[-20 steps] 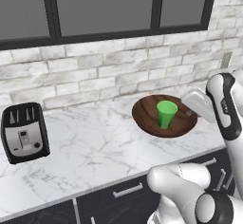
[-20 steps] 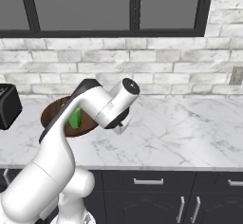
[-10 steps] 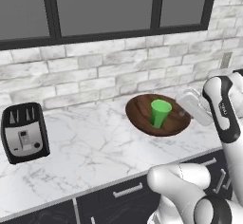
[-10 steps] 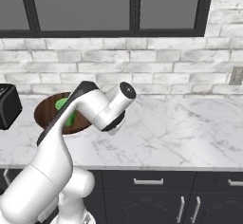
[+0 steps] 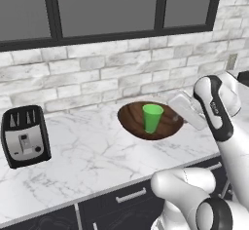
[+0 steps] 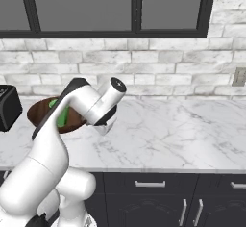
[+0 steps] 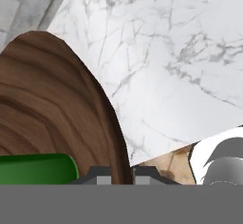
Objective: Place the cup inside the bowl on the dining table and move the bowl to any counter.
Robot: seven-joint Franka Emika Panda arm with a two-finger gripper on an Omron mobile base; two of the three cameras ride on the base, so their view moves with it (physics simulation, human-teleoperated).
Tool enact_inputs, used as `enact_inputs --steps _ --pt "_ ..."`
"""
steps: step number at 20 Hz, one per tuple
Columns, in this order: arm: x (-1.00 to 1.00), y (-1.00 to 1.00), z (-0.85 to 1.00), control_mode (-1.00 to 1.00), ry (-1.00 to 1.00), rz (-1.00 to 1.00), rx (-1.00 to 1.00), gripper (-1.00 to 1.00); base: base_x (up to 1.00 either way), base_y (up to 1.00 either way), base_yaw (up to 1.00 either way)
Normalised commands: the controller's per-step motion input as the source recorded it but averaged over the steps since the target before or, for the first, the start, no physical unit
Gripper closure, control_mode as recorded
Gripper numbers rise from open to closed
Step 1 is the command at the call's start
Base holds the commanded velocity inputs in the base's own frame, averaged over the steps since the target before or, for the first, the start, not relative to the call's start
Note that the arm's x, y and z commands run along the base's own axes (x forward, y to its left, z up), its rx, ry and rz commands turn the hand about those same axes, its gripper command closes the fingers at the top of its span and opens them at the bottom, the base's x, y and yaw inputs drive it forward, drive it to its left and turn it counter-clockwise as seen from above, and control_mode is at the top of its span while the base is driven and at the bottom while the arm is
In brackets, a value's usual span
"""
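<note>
white grey-veined marble counter under a pale brick wall and dark-framed windows. held in the air above it is the wooden bowl, with the green cup upright inside it. the gripper clasps the bowl's right rim, its jaws nearly closed on the thin wooden edge; in the hand view the two fingertips straddle that rim, the cup just to their left. a black toaster stands well apart at the counter's left. dark cabinet fronts with silver handles run below.
</note>
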Motion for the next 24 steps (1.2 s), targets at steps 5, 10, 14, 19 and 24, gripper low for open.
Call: enact_inputs --steps 5,10,14,19,24 --pt "0.14 0.32 -0.14 -1.0 0.01 0.0 0.0 1.0 0.0 0.0 0.0" --pt "0.11 0.26 -0.25 -1.0 0.0 0.0 0.0 1.0 0.0 0.0 0.0" --pt "0.08 0.22 -0.28 -1.0 -0.02 0.0 0.0 1.0 0.0 0.0 0.0" --pt "0.07 0.19 -0.19 -1.0 -0.02 0.0 0.0 1.0 0.0 0.0 0.0" --pt "0.15 0.18 -0.19 -1.0 -0.03 0.0 0.0 1.0 0.0 0.0 0.0"
